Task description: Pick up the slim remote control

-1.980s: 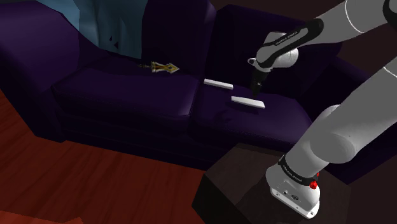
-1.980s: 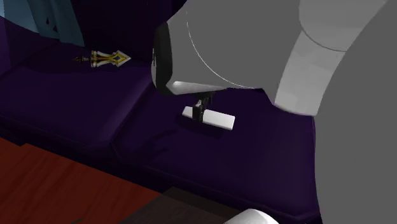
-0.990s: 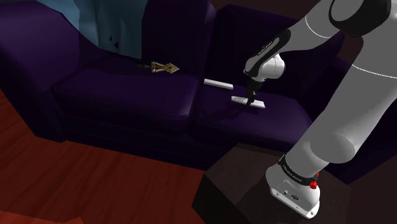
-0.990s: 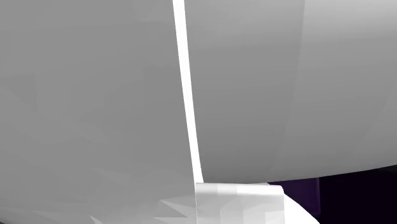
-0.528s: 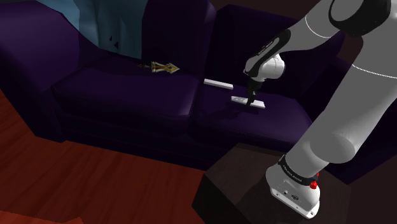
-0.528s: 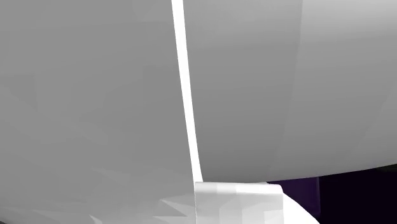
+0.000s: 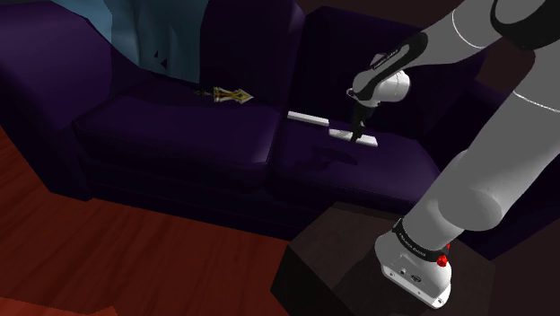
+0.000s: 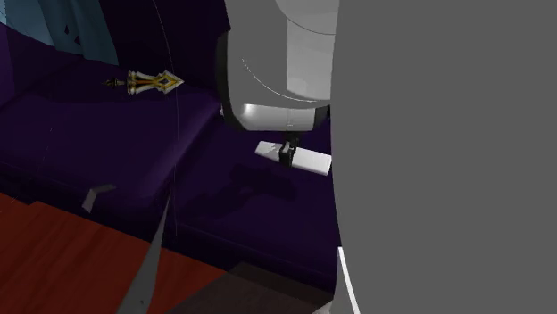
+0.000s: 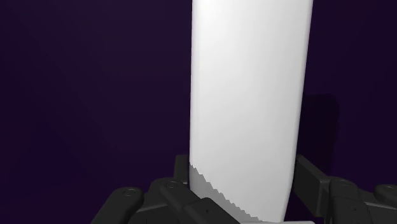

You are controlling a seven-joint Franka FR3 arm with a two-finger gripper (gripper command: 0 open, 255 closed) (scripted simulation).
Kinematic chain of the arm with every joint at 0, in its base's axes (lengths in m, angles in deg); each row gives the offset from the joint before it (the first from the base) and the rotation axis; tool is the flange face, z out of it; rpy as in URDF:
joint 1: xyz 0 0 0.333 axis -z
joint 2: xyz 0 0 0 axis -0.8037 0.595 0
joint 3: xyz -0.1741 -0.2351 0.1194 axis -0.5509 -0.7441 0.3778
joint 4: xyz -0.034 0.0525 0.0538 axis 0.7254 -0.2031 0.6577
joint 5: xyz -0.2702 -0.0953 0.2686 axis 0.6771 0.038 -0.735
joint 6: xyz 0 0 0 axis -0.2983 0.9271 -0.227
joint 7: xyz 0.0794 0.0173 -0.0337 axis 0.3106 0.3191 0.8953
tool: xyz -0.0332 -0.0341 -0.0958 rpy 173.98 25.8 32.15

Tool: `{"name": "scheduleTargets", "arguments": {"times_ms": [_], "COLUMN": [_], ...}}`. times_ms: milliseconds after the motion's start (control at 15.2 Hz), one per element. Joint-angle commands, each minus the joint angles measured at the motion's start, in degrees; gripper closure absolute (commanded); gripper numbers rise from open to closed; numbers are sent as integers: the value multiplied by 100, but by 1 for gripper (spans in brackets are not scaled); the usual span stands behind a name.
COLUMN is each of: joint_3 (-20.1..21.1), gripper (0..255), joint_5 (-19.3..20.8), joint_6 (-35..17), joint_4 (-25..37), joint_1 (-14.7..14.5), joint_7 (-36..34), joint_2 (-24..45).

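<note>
- Floor (image 7: 135, 260): 1 red-brown strip at the shoulder view's left, in front of the sofa.
- Sofa (image 7: 54, 99): 1, dark purple, w/ 2 seat cushions side by side, the left cushion (image 7: 170, 135) and the right cushion (image 7: 386, 175).
- Cloth (image 7: 144, 27): 1, blue, draped over the backrest above the left cushion.
- Ornament (image 7: 226, 94): 1, gold and dark, pointed. It lies flat at the back of the left cushion, near the seam btw the 2 cushions. Also seen in the second exterior view (image 8: 153, 83), well apart from the gripper.
- White remotes: 2, both flat slabs over the right cushion.
- 2nd remote (image 7: 308, 118): lies on the cushion near its back left corner, just left of the gripper, touching neither it nor the other slab.
- Remote (image 7: 341, 134): clamped in the gripper, approx level and clear of the right cushion. Its shadow (image 8: 259, 183) falls on the fabric below, apart from it.
- Gripper (image 7: 360, 135): 1, black, pointing down, closed across the remote's width. In the wrist view its 2 fingers (image 9: 181, 181) press the slab's (image 9: 248, 102) long edges, 1 per side.
- Arm (image 7: 503, 162): 1, white w/ dark joints, reaching over the right cushion.
- Stand (image 7: 341, 269): 1 dark box, lower right, next to the sofa front.
</note>
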Motion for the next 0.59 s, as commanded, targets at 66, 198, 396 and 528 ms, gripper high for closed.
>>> {"name": "scheduleTargets", "arguments": {"times_ms": [66, 198, 396, 528], "joint_3": [-17, -14, 3, 7], "gripper": [255, 255, 255, 255], "joint_5": [250, 392, 574, 583], "joint_6": [250, 419, 674, 687], "joint_4": [50, 90, 161, 164], "joint_1": [-11, -4, 9, 14], "joint_7": [-189, -291, -424, -430], "joint_2": [-251, -410, -634, -645]}}
